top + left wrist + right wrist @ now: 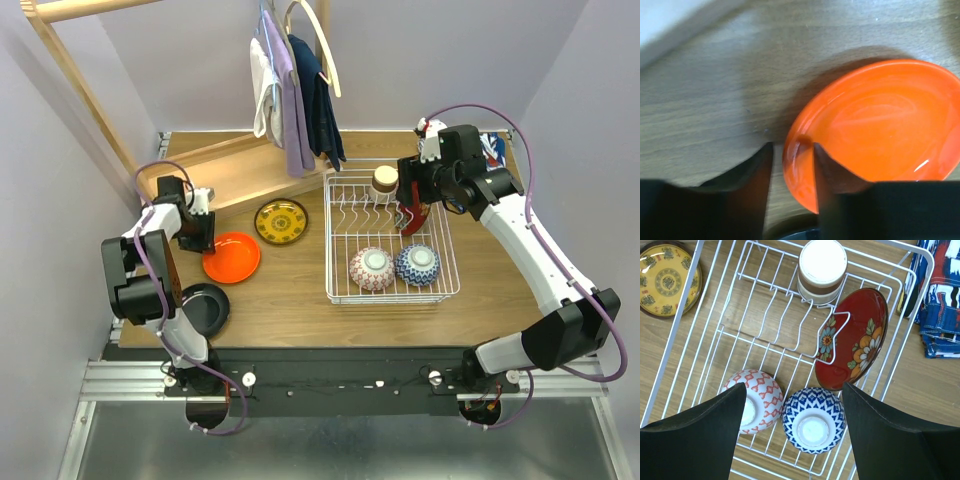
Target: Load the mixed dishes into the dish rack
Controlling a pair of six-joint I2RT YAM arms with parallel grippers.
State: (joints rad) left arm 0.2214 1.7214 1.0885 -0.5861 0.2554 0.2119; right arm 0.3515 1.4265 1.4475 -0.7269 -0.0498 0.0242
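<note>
Both point downward: left pincer (792, 150) is closing on orange plate (875, 125); right pincer (794, 387) gapes wide.

Glazed dishes, coated wire and wood grain

The orange plate (880, 130) is smooth and very glossy, with bright reflections. The red floral plate (855, 340), the pink bowl (765, 395) and the blue bowl (813, 405) look like glazed ceramic. The dish rack (670, 340) is thin, smooth white wire. The table (715, 100) is matt wood with fine grain, and the cloth (940, 305) is printed fabric.
</note>
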